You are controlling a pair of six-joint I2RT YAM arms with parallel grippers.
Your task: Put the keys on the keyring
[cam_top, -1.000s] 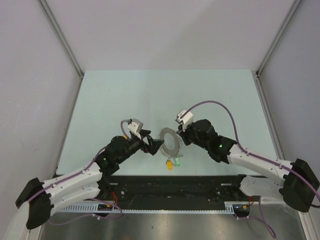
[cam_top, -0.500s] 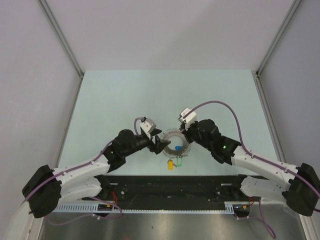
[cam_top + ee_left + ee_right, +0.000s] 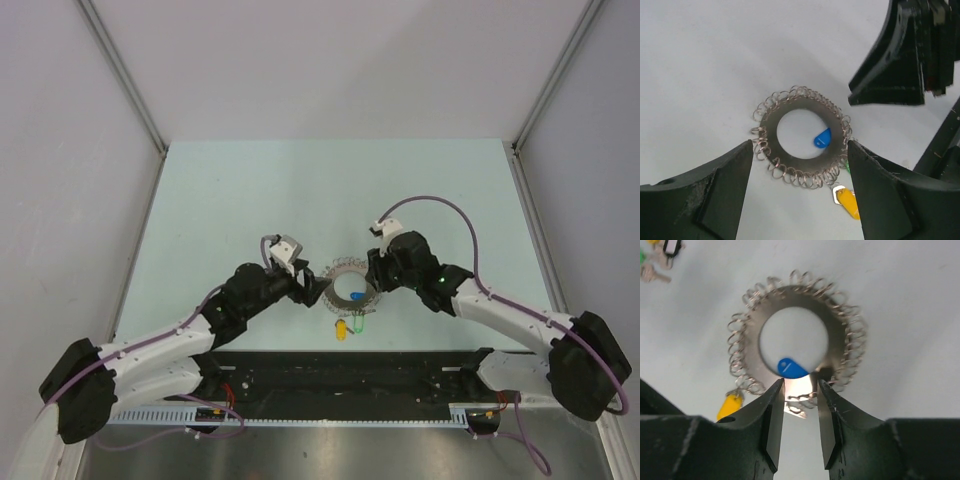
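Note:
The keyring, a flat metal disc with many small wire rings round its rim, lies flat on the table between both grippers. A blue key rests in its hole. Yellow key and green key lie just near of it. My left gripper is open, its jaws wide on either side of the disc's near rim, touching nothing. My right gripper stands slightly open over the disc's rim; wire rings sit between its tips, next to the blue key.
More small keys lie loose at the top-left corner of the right wrist view. A yellow key with a white head under it sits close to the rim rings. The black front rail runs just on the near side of the keys.
The keyring, held up on edge by the shut right gripper a second ago, now lies flat. The right jaws have parted. The left gripper has stayed close to the ring.

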